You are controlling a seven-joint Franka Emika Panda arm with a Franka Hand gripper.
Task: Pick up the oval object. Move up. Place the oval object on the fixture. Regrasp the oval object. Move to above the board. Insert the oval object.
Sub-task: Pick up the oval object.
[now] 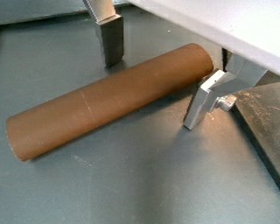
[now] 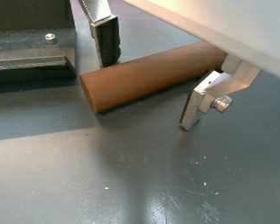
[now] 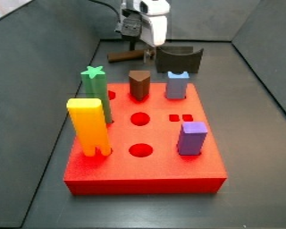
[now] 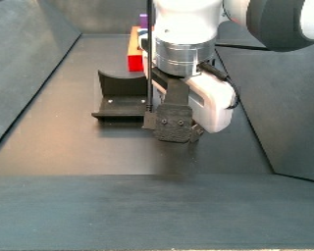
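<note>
the oval object (image 1: 108, 101) lies flat on the floor, looking stiff, smooth and light. the end effector (image 1: 160, 74) straddles it open, fingers (image 1: 112, 39) clear either side, holding nothing; grip near the middle.

Gripper (image 4: 171, 132) low over floor, just beside fixture (image 4: 121, 96)
</note>
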